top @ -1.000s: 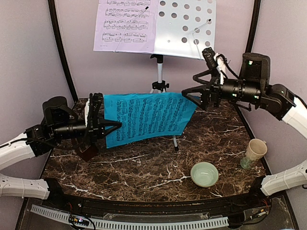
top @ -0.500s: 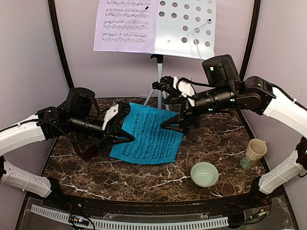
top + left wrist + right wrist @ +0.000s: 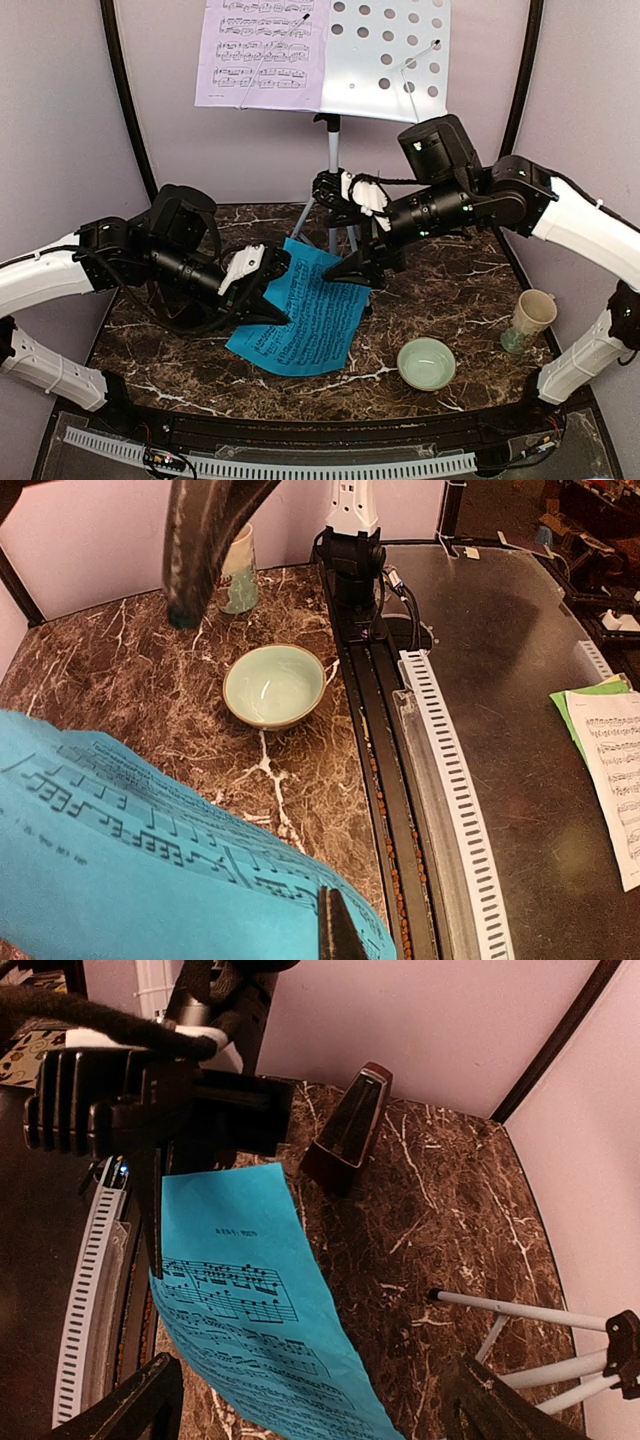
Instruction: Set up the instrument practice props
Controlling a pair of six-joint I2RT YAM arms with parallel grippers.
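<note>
The silver tripod music stand (image 3: 333,170) stands at the back; its white perforated desk (image 3: 385,60) carries the lavender page (image 3: 262,55). My left gripper (image 3: 278,305) (image 3: 335,930) is shut on the edge of the cyan page (image 3: 310,315) (image 3: 120,870) (image 3: 250,1290), which droops toward the marble top. My right gripper (image 3: 352,272) (image 3: 318,1365) is open wide by the page's far corner, with the page between its fingers untouched. The reddish-brown metronome (image 3: 350,1125) stands behind the left arm, hidden in the top view.
A pale green bowl (image 3: 427,362) (image 3: 273,685) sits front right, and a cream mug (image 3: 528,320) (image 3: 238,570) stands at the right edge. The tripod's legs (image 3: 510,1310) spread just behind the right gripper. Loose paper sheets (image 3: 610,750) lie off the table.
The left gripper held the cyan page stretched toward the open right gripper. They swung in and down toward the table's middle, and the page still hangs from the left gripper alone.
</note>
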